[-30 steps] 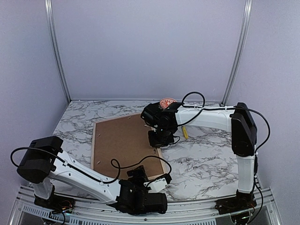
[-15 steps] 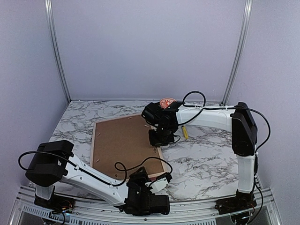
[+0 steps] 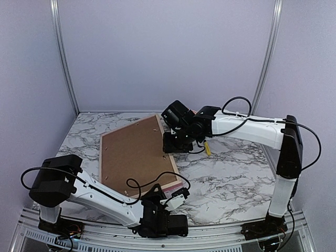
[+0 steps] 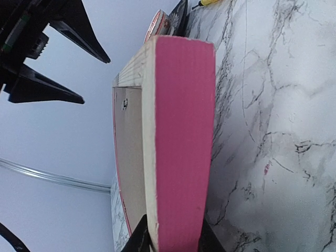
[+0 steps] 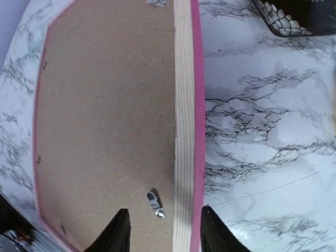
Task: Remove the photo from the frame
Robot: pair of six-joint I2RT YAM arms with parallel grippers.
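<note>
The frame (image 3: pixel 172 163) lies face down and tilted on the marble table, its brown backing board (image 3: pixel 134 155) facing up. The photo is hidden beneath the board. My left gripper (image 3: pixel 177 190) is shut on the frame's near right corner. In the left wrist view the pink edge (image 4: pixel 181 131) runs up from between the gripper's (image 4: pixel 173 244) two fingers. My right gripper (image 3: pixel 174 146) hovers open over the far right edge. Its fingers (image 5: pixel 118 231) straddle the wooden rail (image 5: pixel 184 105) and a small metal tab (image 5: pixel 155 203) without touching them.
A yellow object (image 3: pixel 207 148) lies on the marble just right of the right gripper. A dark thing with a white scale pattern (image 5: pixel 283 18) sits beyond the frame's far corner. Metal uprights (image 3: pixel 265 58) and purple walls close in the back and sides.
The left gripper has closed on the frame's near right corner and the frame has shifted and tilted. The right gripper has opened and drawn back from the board towards the far edge.
</note>
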